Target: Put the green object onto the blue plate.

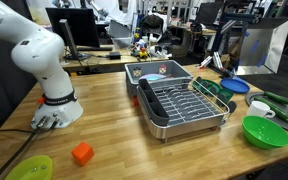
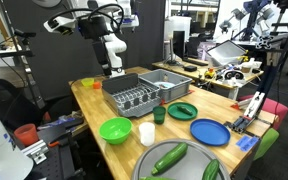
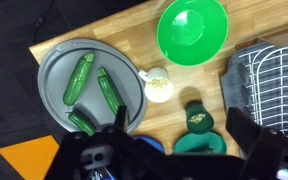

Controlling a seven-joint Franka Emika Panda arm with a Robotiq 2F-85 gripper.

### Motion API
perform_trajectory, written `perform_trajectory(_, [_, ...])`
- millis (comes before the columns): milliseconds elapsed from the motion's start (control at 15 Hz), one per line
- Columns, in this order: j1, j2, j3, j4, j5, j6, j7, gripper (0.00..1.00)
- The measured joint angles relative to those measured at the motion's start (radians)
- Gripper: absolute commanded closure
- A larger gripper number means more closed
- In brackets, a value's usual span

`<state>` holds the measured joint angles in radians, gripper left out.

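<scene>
The green object, a small dark green cup-like item (image 3: 197, 120), stands on the wooden table, also seen in an exterior view (image 2: 159, 114). It sits between a white cup (image 3: 159, 86) and a dark green disc (image 3: 199, 146). The blue plate (image 2: 210, 131) lies on the table beside that disc. It shows in both exterior views (image 1: 234, 86), and only a sliver of it (image 3: 149, 146) shows in the wrist view. My gripper (image 3: 184, 130) is open and empty. It hangs high above the green object, with a finger on either side of it in the picture.
A grey plate (image 3: 54, 70) holds three cucumbers (image 3: 79, 78). A bright green bowl (image 3: 192, 30) and a metal dish rack (image 1: 179, 105) stand nearby. An orange block (image 1: 81, 153) and a yellow-green bowl (image 1: 29, 168) lie near the robot base (image 1: 56, 110).
</scene>
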<state>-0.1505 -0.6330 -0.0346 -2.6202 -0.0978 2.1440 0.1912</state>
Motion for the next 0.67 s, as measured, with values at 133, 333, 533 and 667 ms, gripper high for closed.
perform_trajectory(133, [0.0,0.0,0.0,0.0,0.0,0.0,0.0,0.0])
perform_trajectory(333, [-0.001,0.026,-0.011,0.001,0.005,0.015,0.004,0.0])
perform_trajectory(533, [-0.006,0.113,-0.047,0.0,-0.006,0.069,-0.052,0.0])
perform_trajectory(667, [-0.013,0.195,-0.075,0.001,-0.02,0.13,-0.102,0.0])
